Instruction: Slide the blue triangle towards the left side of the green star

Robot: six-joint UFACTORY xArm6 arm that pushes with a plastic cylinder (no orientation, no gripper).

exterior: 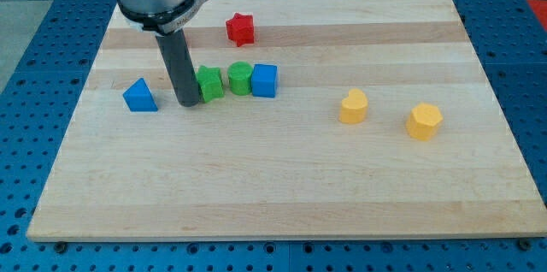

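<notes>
The blue triangle [140, 97] lies at the view's left on the wooden board [282, 178]. The green star [209, 83] sits to its right, in a row with a green rounded block [240, 78] and a blue cube [265, 80]. My tip [189, 102] is down on the board between the blue triangle and the green star, right against the star's left side and a clear gap to the right of the triangle. The rod partly hides the star's left edge.
A red star [241, 29] lies near the view's top, above the row. A yellow heart-like block [353, 107] and a yellow hexagon [424, 121] sit at the view's right. The board's edges border a blue perforated table.
</notes>
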